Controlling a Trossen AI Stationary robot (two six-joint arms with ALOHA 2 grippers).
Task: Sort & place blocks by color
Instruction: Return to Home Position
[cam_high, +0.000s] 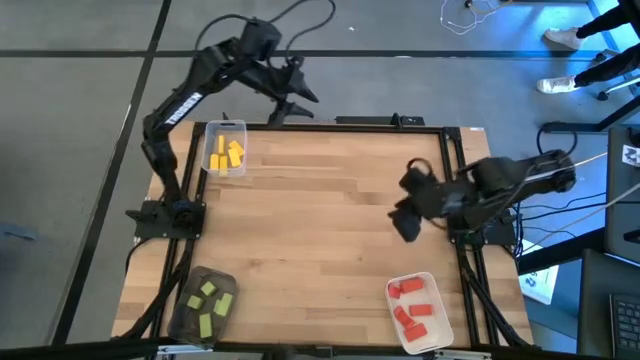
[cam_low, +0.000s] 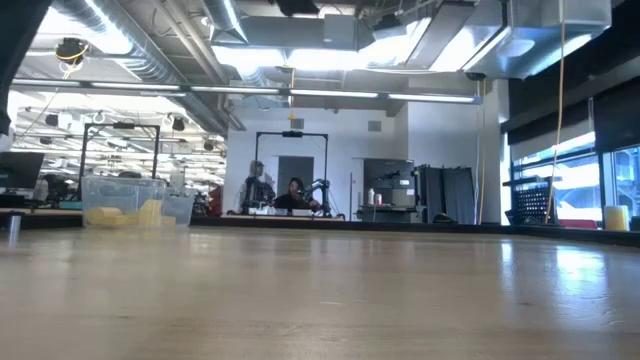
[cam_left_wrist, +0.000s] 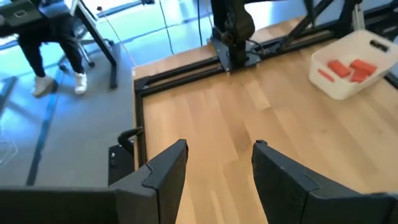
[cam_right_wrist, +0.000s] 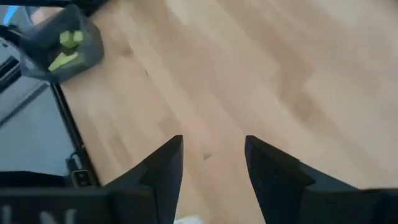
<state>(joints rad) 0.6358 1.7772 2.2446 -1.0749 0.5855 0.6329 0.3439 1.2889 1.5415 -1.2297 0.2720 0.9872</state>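
Observation:
Yellow blocks (cam_high: 224, 156) lie in a clear tray (cam_high: 238, 127) at the table's far left, also seen in the low view as a clear tray (cam_low: 125, 200). Light green blocks (cam_high: 209, 302) sit in a dark tray (cam_high: 190, 316) at the near left; the right wrist view shows these green blocks (cam_right_wrist: 67, 50). Red blocks (cam_high: 410, 302) fill a white tray (cam_high: 445, 322) at the near right, with the red blocks (cam_left_wrist: 348, 68) in the left wrist view. My left gripper (cam_high: 292, 108) is open, raised above the far edge. My right gripper (cam_high: 406, 222) is open over the right part of the table.
Bare wooden tabletop (cam_high: 320, 230) spans the middle between the three trays. A black frame (cam_high: 395, 122) runs along the table's edges. People's legs (cam_left_wrist: 56, 59) stand on the floor beyond the table, and people sit far back in the room (cam_low: 275, 192).

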